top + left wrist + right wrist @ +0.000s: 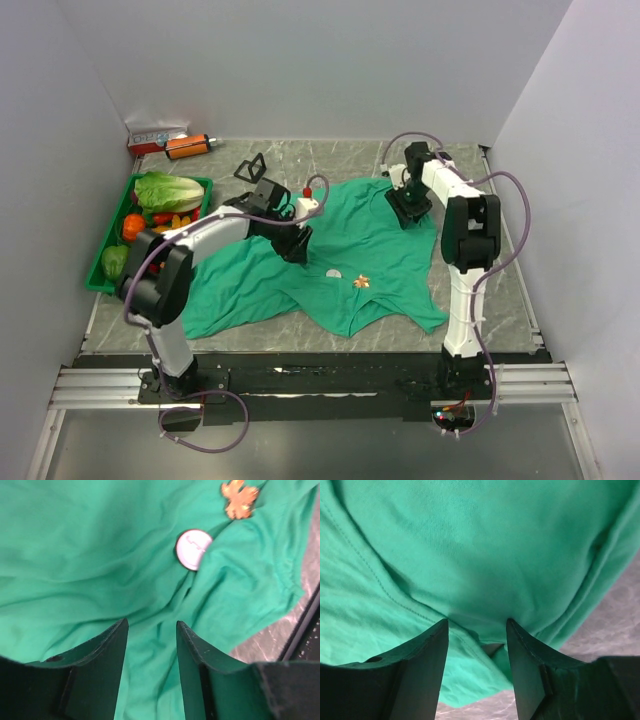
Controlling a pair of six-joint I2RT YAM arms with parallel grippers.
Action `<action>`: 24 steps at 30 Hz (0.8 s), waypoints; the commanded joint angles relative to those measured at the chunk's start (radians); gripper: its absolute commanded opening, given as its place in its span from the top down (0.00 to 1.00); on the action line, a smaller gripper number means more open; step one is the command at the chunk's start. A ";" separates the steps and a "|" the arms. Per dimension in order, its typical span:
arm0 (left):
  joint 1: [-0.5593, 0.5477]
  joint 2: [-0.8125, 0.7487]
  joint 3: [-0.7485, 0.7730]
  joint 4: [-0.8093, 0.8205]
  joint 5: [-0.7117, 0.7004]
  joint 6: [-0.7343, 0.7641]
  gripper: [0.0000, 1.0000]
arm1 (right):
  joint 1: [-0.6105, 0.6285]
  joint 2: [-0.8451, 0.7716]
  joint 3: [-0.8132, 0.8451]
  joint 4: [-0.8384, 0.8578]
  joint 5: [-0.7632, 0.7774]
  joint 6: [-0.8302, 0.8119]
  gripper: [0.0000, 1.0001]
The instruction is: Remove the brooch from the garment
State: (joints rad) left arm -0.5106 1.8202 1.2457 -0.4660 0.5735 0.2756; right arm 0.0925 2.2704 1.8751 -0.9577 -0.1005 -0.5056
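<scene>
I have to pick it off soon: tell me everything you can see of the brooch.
The brooch is tiny, orange-gold, metallic-looking, with rounded lobes like a star. It lies flat on the teal shirt toward its near edge, close to a white round disc but apart from it. Only cloth touches it.

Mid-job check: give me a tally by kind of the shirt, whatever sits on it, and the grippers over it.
T-shirt: 1
Brooch: 1
White disc: 1
Grippers: 2, the left gripper and the right gripper
Total: 5
</scene>
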 commanded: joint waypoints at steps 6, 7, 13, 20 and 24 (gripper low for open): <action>0.011 -0.180 -0.009 0.045 0.040 0.011 0.50 | 0.047 -0.431 -0.250 0.019 -0.275 0.044 0.42; 0.011 -0.173 -0.014 0.064 0.052 -0.015 0.50 | 0.052 -0.458 -0.284 0.020 -0.303 0.056 0.42; 0.001 -0.047 0.078 0.162 0.160 -0.133 0.55 | 0.061 -0.685 -0.565 0.053 -0.496 0.168 0.42; -0.106 0.148 0.248 0.145 0.259 -0.142 0.66 | 0.066 -0.928 -0.856 0.158 -0.530 0.194 0.43; -0.166 0.237 0.273 0.162 0.284 -0.190 0.72 | 0.067 -0.953 -0.899 0.177 -0.554 0.219 0.43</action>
State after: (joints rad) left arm -0.6132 2.0129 1.4792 -0.3344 0.7734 0.1371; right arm 0.1547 1.3678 0.9924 -0.8597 -0.6025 -0.3237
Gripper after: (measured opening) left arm 0.299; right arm 0.572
